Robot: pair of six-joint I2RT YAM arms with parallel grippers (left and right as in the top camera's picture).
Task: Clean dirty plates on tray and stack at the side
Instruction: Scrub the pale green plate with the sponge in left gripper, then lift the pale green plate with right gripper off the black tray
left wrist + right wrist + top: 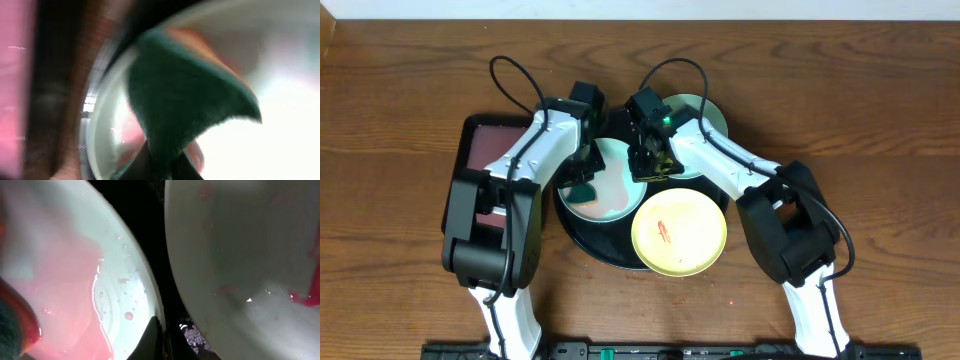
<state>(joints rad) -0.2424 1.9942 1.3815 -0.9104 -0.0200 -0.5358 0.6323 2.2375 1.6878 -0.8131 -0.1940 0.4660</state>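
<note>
Currently noting left pincer (584, 176) clenched on dark green sponge (582, 190), pressed onto pink-wet aqua plate (615, 192) in round black tray (582, 232). At that plate's right rim, right pincer (648, 166); grip impossible to tell. Behind, toward right, second aqua plate (707, 124); yellow plate (680, 232), red-smeared, overlapping tray's front-right rim. All on wooden table (400, 80).

A brown wooden table (400, 80) with lengthwise grain spreads on every side of the fingers (647, 160). Beyond them, past its far edge, runs a pale blank strip (640, 8). Light falls softly, evenly.
</note>
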